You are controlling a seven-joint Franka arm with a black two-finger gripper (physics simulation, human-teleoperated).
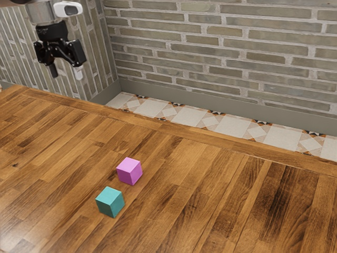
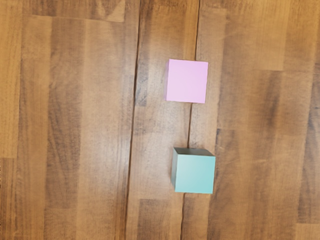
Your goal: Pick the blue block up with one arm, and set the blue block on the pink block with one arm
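While aloft, gripper [image 1: 66, 74] seemingly over blue block [image 1: 110, 202]

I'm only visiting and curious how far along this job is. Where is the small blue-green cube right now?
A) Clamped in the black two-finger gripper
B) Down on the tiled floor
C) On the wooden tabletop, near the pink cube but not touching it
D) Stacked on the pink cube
C: the small blue-green cube sits on the wooden tabletop with a gap to the pink cube, while the black gripper hangs open high above, holding nothing.
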